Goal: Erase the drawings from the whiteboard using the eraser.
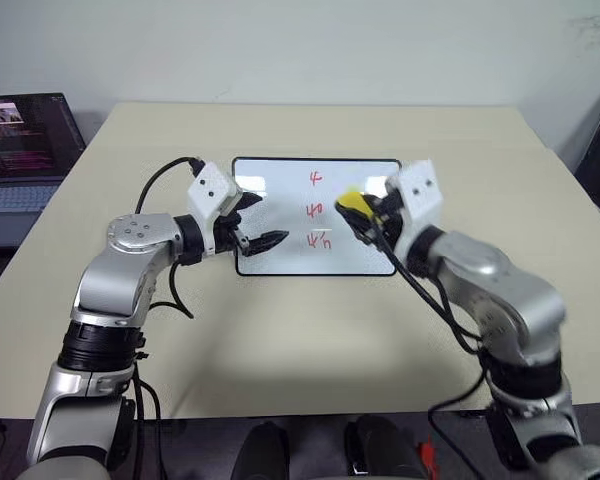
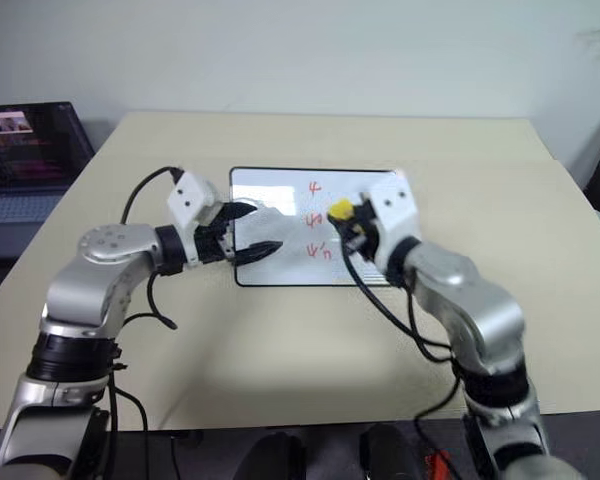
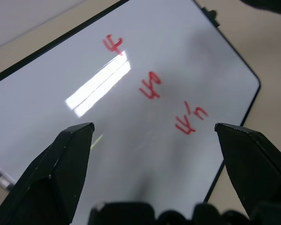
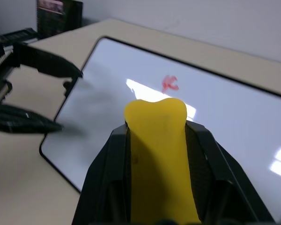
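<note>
Above the whiteboard (image 1: pixel 280 200), right gripper (image 1: pixel 365 212) pinches the eraser (image 1: pixel 352 201).
Left gripper (image 1: pixel 252 222) spread; all three drawings (image 1: pixel 317 210) remain.

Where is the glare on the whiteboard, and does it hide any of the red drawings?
Left wrist view: a bright streak of glare on the whiteboard sits just under the top mark of the drawings, all three rows still readable. Right wrist view: glare patches beside the one visible red mark, with the eraser blurred up close in the right hand. Left eye view: no strong glare, marks clear.
</note>
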You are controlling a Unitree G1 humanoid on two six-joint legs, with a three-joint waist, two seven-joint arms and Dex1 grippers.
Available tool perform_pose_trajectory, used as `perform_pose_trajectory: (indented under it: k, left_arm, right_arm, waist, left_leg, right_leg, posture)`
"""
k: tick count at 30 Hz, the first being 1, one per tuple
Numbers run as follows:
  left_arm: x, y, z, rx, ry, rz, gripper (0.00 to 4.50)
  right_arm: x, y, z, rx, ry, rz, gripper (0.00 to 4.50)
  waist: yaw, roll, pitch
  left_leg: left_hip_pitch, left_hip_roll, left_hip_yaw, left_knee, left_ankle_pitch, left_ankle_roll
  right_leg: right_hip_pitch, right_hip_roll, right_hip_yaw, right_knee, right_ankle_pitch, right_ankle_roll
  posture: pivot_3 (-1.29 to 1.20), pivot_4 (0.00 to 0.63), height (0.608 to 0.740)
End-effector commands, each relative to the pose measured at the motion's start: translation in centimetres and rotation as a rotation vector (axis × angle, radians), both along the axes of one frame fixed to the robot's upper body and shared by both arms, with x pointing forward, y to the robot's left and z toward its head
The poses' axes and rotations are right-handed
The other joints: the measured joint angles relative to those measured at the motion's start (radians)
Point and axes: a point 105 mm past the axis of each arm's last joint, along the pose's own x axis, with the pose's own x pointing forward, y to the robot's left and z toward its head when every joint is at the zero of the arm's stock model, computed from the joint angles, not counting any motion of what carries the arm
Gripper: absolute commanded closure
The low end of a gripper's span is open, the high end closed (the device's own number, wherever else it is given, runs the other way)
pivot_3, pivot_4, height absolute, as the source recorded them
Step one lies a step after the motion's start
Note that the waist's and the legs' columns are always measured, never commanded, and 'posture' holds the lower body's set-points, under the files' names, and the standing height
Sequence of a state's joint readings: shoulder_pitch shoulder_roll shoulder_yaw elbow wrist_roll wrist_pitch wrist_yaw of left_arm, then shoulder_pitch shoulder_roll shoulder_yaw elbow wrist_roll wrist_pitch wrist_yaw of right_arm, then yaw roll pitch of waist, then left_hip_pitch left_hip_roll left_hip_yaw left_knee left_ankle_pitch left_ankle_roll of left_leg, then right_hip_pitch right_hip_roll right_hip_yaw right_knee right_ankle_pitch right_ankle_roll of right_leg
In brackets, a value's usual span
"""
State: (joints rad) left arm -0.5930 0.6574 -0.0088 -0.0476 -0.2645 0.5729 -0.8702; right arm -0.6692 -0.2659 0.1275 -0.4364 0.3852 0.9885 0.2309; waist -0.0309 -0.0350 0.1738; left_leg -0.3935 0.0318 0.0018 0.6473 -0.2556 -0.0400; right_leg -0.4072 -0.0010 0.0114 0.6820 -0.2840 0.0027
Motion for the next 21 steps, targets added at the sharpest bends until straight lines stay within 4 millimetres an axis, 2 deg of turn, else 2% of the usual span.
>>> perform_pose_trajectory:
  k: [1, 4, 10, 17, 21]
  left_arm:
    - [0.7, 0.8, 1.2, -0.021, -0.023, 0.061, 0.00]
    - [0.9, 0.8, 1.3, -0.034, -0.017, 0.066, 0.00]
    - [1.0, 0.4, 0.8, -0.038, -0.011, 0.066, 0.00]
    - [1.0, -0.3, 0.7, -0.033, -0.015, 0.043, 0.00]
    - [0.9, -0.6, 0.6, -0.031, -0.016, 0.031, 0.00]
  right_arm:
    - [1.7, 2.0, 2.5, -0.013, -0.080, 0.031, 3.27]
    - [3.3, 3.2, 3.0, -0.096, -0.134, 0.028, 3.27]
    - [6.2, 4.1, 2.0, -0.181, -0.149, -0.006, 3.27]
    - [8.1, 4.4, 1.3, -0.224, -0.146, -0.035, 3.27]
    - [8.6, 3.8, -0.7, -0.292, -0.081, -0.020, 3.27]
  waist:
    - [0.000, 0.000, 0.000]
    - [0.002, 0.000, 0.000]
    - [0.001, 0.000, 0.000]
    - [0.000, 0.000, 0.000]
    - [0.000, 0.000, 0.000]
  left_leg:
    - [-0.002, 0.000, 0.000, 0.000, 0.000, 0.000]
    - [-0.005, 0.001, 0.000, 0.000, 0.000, 0.000]
    - [-0.006, 0.000, 0.001, 0.000, 0.000, 0.000]
    - [-0.006, 0.000, 0.001, 0.000, 0.000, 0.000]
    - [-0.006, 0.000, 0.001, 0.000, 0.000, 0.000]
  right_leg:
    - [-0.001, 0.000, 0.000, 0.000, 0.000, 0.000]
    - [-0.005, -0.003, 0.000, 0.000, 0.000, 0.000]
    - [-0.005, -0.010, 0.000, -0.001, 0.000, 0.000]
    - [-0.006, -0.010, -0.001, 0.000, 0.000, 0.000]
    - [-0.006, -0.010, 0.000, 0.000, 0.000, 0.000]
  posture:
    - [0.00, 0.150, 0.740]
    - [0.00, 0.150, 0.740]
    - [0.00, 0.150, 0.740]
    - [0.00, 0.150, 0.740]
    - [0.00, 0.150, 0.740]
